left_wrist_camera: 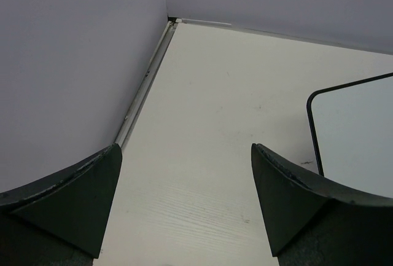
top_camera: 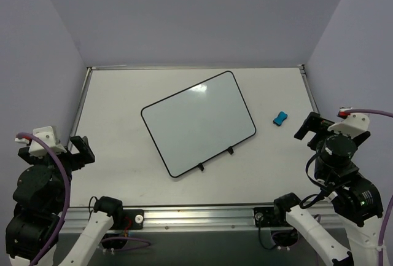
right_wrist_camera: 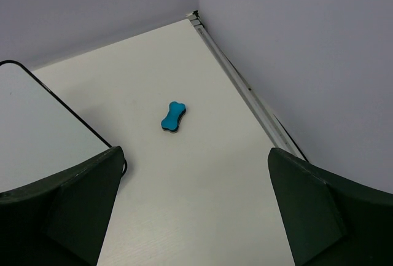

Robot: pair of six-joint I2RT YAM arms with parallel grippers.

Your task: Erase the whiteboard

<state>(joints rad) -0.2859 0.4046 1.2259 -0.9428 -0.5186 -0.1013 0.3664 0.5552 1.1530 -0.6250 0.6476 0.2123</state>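
We see the board (top_camera: 198, 123) lying askew in the middle of the table (top_camera: 123, 174). Its face looks clean, though glare may hide faint marks. The eraser (top_camera: 280, 118) lies near its right side. Our left pincer (left_wrist_camera: 185, 155) and right pincer (right_wrist_camera: 195, 155) both gape empty, so we judge little is left.

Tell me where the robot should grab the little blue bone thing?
Probably at the narrow waist in the middle of the blue eraser, coming straight down from above. It lies flat on the table, so only its sides are free, and the pinched middle should fit between two fingers. The open right gripper is nearest.
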